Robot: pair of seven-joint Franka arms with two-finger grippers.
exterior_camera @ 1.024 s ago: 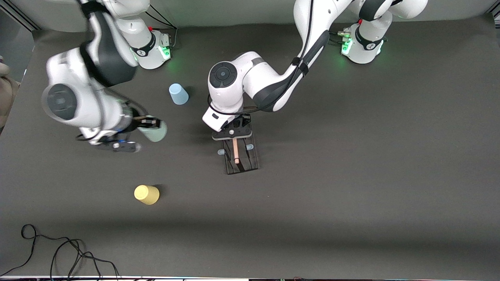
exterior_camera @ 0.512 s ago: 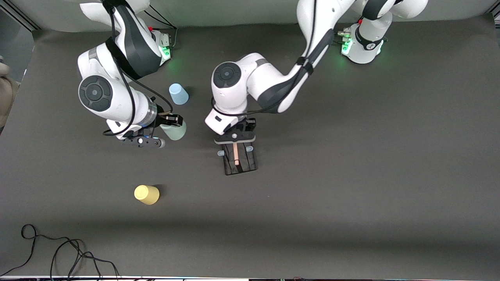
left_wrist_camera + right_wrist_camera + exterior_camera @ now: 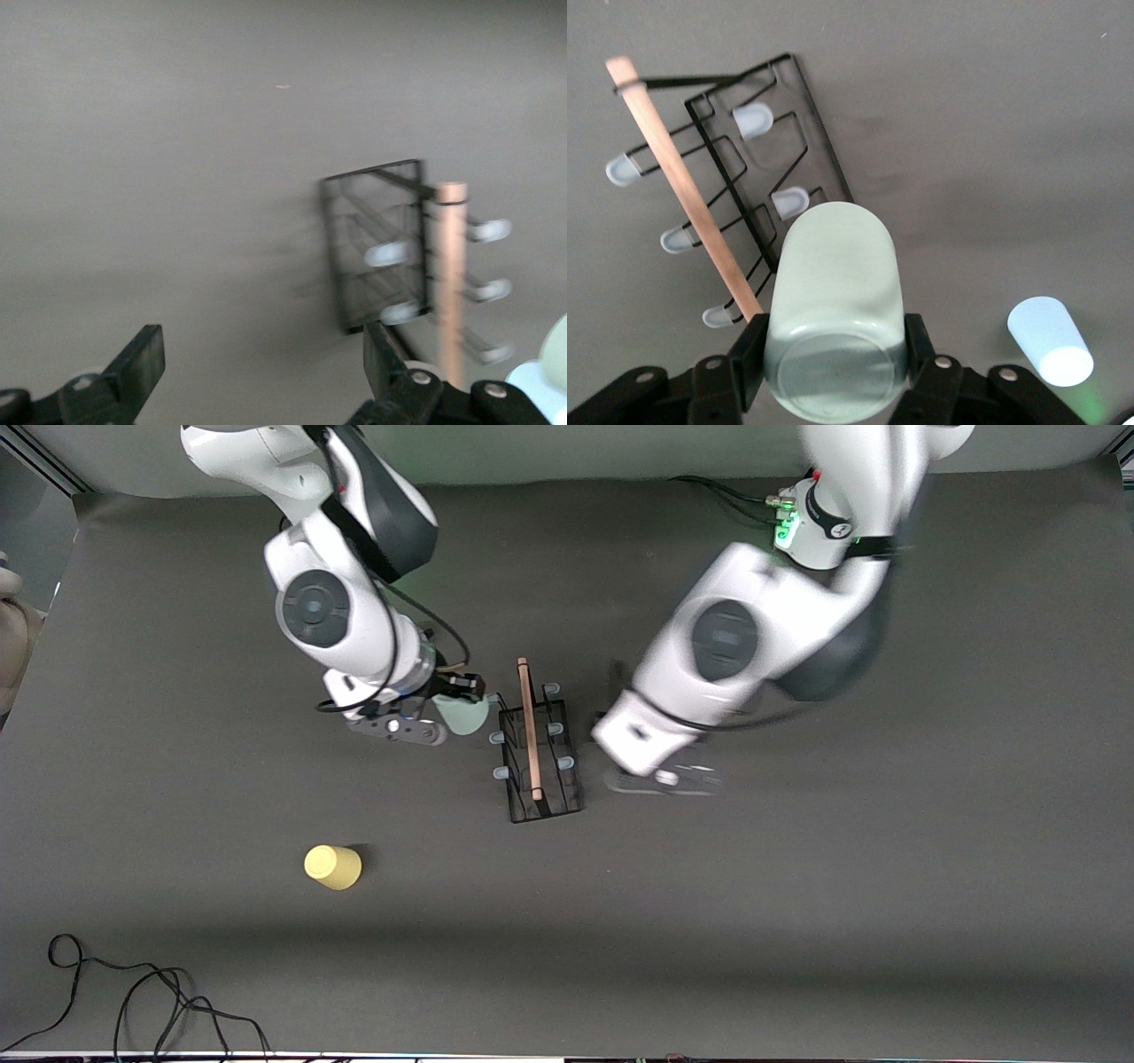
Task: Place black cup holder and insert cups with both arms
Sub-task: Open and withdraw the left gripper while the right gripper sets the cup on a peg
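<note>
The black cup holder (image 3: 537, 755) stands upright mid-table, its wooden rod handle (image 3: 529, 722) on top and pale blue pegs sticking out to both sides. My right gripper (image 3: 461, 698) is shut on the pale green cup (image 3: 463, 716) and holds it right beside the holder's pegs on the right arm's side; the right wrist view shows the cup (image 3: 833, 301) between the fingers, over the holder (image 3: 757, 181). My left gripper (image 3: 663, 779) is open and empty beside the holder, toward the left arm's end. The left wrist view shows the holder (image 3: 376, 248) apart from its fingers (image 3: 142, 363). The yellow cup (image 3: 332, 866) stands upside down nearer the front camera. The light blue cup (image 3: 1050, 341) shows only in the two wrist views.
A black cable (image 3: 133, 1001) lies coiled at the table's front corner on the right arm's end. The grey table (image 3: 797, 886) is bare toward the left arm's end.
My left gripper has let go of the holder's handle and pulled away toward the left arm's end. My right arm has carried the pale green cup across to the holder.
</note>
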